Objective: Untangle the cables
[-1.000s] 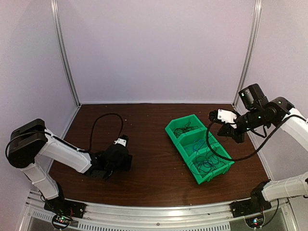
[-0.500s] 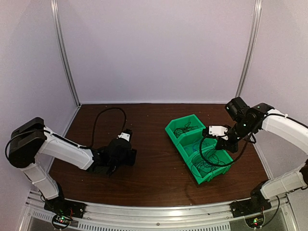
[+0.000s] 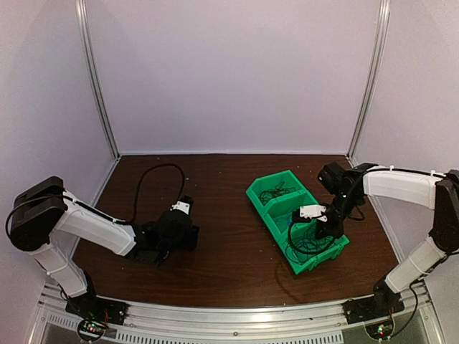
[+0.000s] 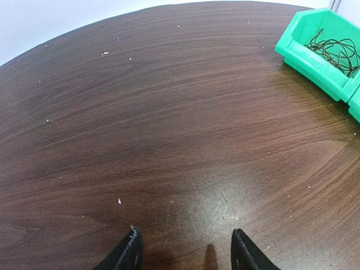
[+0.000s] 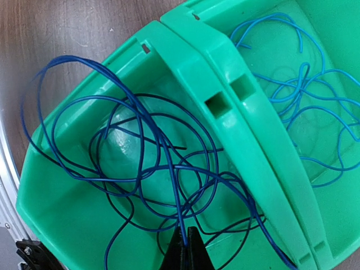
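Note:
Three joined green bins [image 3: 253, 192] sit right of the table's centre. The near bin [image 5: 56, 208] holds a loose tangle of dark blue and black cables [image 3: 307, 245]. My right gripper [image 5: 184, 245] hangs low over this bin, shut on one dark blue cable [image 5: 170, 174] that loops up over the bin's rim. In the top view the right gripper [image 3: 320, 226] is above the near bin. Light blue cables [image 5: 298, 84] lie in the middle bin, dark cables [image 4: 332, 50] in the far one. My left gripper [image 4: 185, 247] is open over bare wood, left of the bins.
The left arm's thick black cable [image 3: 154, 172] arcs over the table's back left. Pale walls close the table on three sides, and a metal rail [image 3: 215, 315] runs along the near edge. Small white specks dot the wood.
My right arm has swung down and left from beside the bins to over the near bin. The left gripper shifted only slightly.

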